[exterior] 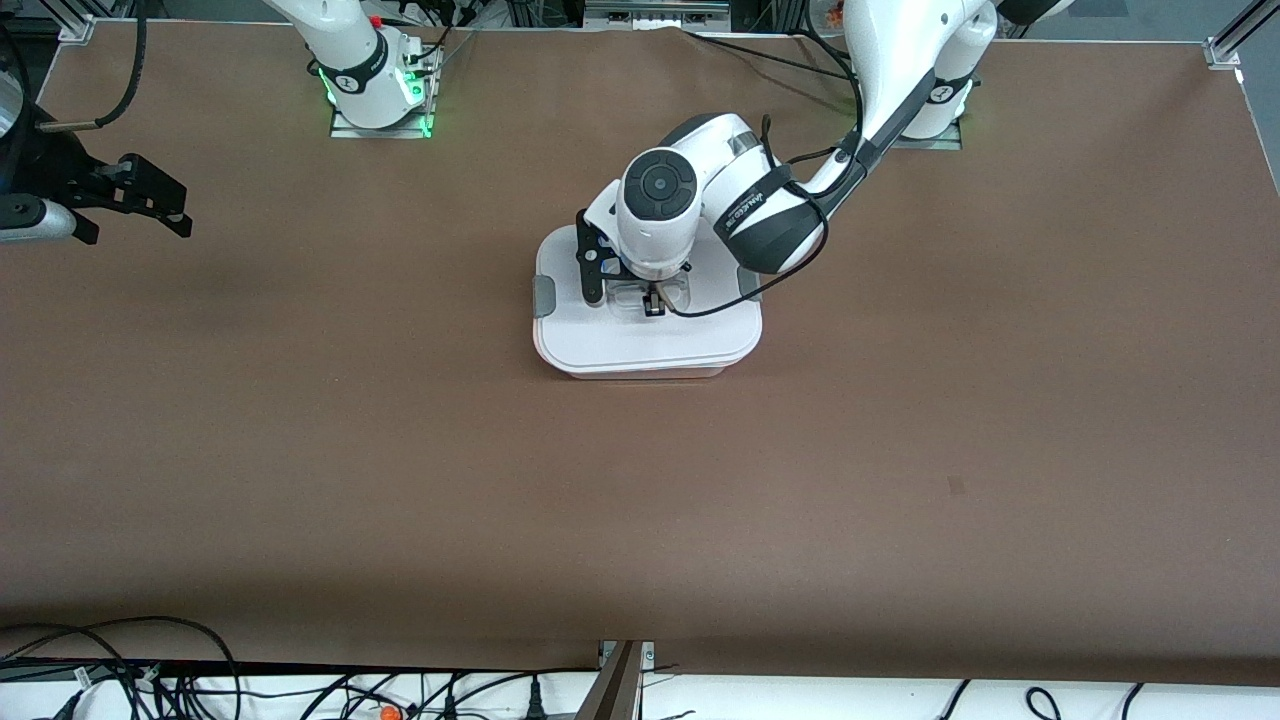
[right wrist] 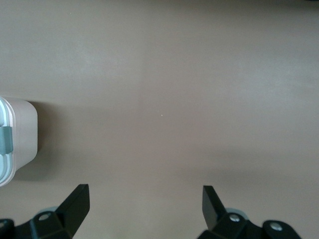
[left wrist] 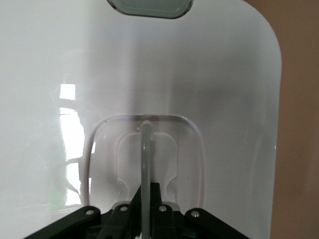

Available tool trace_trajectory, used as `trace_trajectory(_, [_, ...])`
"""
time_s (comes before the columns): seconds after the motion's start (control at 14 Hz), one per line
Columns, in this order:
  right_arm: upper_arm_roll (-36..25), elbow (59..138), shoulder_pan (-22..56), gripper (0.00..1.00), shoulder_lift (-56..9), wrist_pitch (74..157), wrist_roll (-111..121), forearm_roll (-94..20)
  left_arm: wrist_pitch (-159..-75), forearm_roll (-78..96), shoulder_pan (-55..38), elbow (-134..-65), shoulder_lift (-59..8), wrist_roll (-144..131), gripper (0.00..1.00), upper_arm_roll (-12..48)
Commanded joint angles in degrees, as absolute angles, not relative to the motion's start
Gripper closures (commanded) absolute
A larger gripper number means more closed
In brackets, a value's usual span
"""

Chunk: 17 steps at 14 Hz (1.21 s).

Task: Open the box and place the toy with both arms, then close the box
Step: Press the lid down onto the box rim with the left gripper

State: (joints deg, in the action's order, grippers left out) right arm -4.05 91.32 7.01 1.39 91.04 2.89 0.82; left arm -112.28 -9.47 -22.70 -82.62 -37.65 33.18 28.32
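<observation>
Both left claw [exterior: 653,303] fingers pinching lid handle [left wrist: 145,149]

Faint "FRANKA" lettering on the left arm's dark wrist band [exterior: 748,212], no other text legible

The left arm's wrist hides part of the box [exterior: 640,340] lid, and its contents cannot be seen.
</observation>
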Motion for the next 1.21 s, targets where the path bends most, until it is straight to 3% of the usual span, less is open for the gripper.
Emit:
trace_trajectory(0.0, [-4.3, 90.6, 7.0, 0.0, 1.3, 90.2, 3.3, 0.3, -114.6, -10.9, -23.0, -84.2, -36.6, 35.1, 1.0, 27.8])
trace_trajectory(1.07, [-4.9, 90.8, 7.0, 0.0, 1.3, 90.2, 3.4, 0.3, -112.8, -11.0, -23.2, -84.7, -36.0, 36.0, 1.0, 27.9])
trace_trajectory(1.14, [-4.9, 90.8, 7.0, 0.0, 1.4, 90.2, 3.4, 0.2, -112.8, -11.1, -22.9, -84.6, -35.7, 35.9, 0.25, 27.8])
